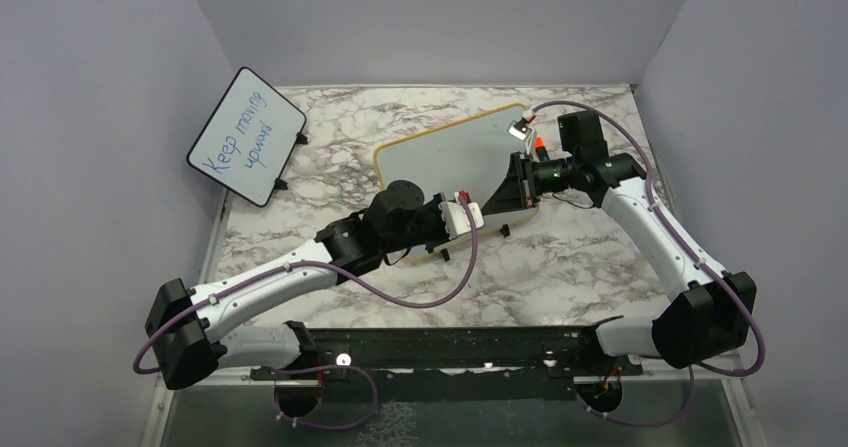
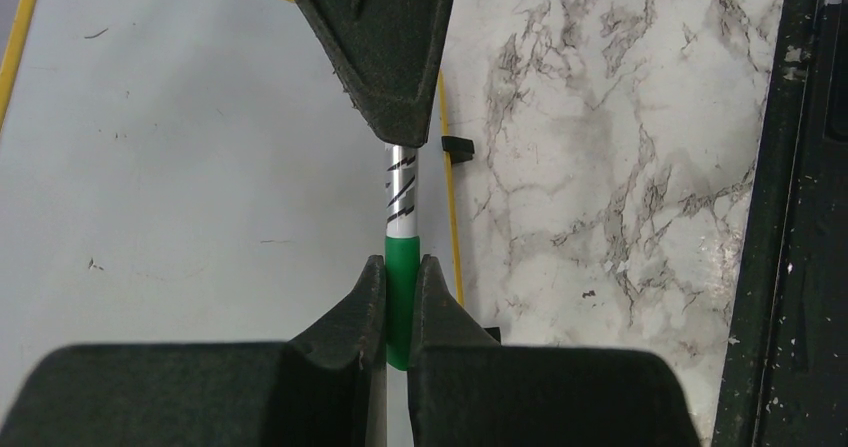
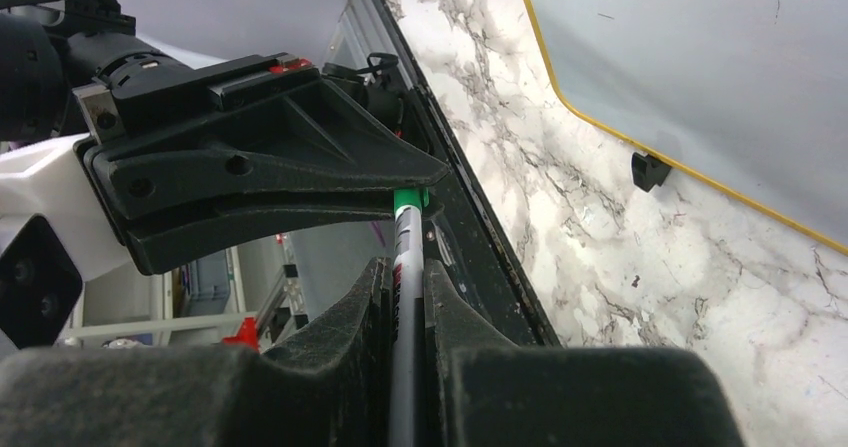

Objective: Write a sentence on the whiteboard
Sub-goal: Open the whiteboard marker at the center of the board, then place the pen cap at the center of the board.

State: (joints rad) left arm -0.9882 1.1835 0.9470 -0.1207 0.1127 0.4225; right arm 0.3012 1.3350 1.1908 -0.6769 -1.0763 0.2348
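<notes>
Marble surface (image 1: 560,267) has the yellow-framed whiteboard (image 1: 450,157) propped at a tilt around the middle. Both arms meet over its near right edge. The left fingers (image 2: 350,317) are clamped tight on the green cap (image 2: 401,267), and the right fingers (image 3: 360,317) are squeezed narrow around the marker (image 3: 407,237) barrel.

Small black-framed board (image 1: 247,135): "Keep moving upward", handwritten in blue on its white face, in two lines that run tilted with the board.
Marker (image 2: 402,202): black print on the pale barrel, too blurred and too covered in both wrist views to read.
</notes>
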